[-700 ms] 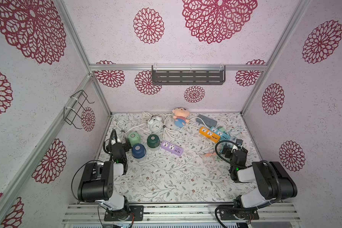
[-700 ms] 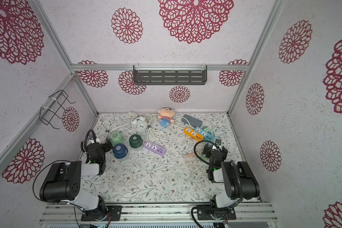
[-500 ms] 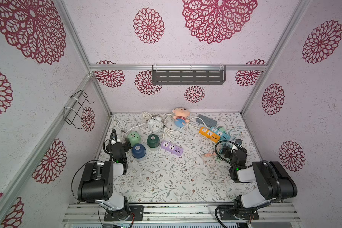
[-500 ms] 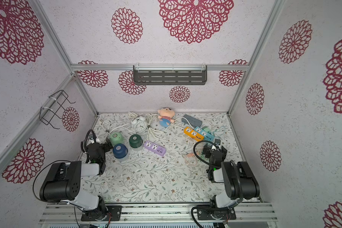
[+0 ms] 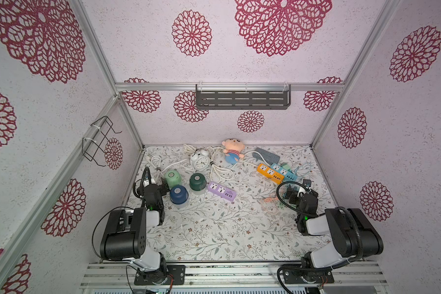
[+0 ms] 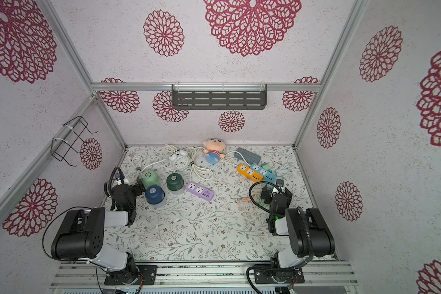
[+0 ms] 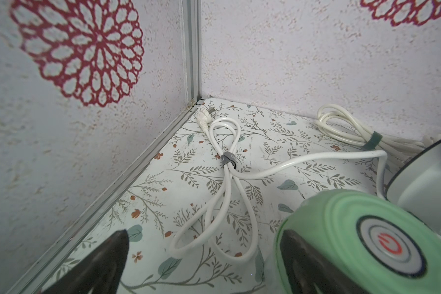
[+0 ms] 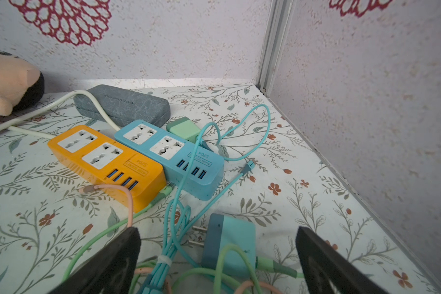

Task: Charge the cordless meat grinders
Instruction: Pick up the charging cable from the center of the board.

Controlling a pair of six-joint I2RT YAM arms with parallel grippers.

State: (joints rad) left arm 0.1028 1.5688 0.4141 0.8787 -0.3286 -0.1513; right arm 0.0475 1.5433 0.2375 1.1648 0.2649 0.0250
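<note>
Three cordless meat grinders stand together at the left in both top views: light green (image 5: 173, 177), dark green (image 5: 197, 181) and navy blue (image 5: 178, 194). My left gripper (image 5: 158, 185) is open beside the light green grinder (image 7: 354, 244). In the left wrist view one finger (image 7: 298, 257) lies against its side, and only a loop of white cord (image 7: 214, 229) sits between the fingers. At the right, my right gripper (image 5: 294, 192) is open low over a teal charger plug (image 8: 229, 241) and tangled teal, green and pink cables (image 8: 173, 254), which lie between its fingers (image 8: 112, 257).
A purple power strip (image 5: 221, 191) lies right of the grinders. Orange (image 8: 105, 160) and blue (image 8: 168, 152) strips lie ahead of the right gripper, with a grey case (image 8: 122, 105) behind. A white alarm clock (image 5: 200, 160), a doll (image 5: 232, 150) and white cords line the back wall.
</note>
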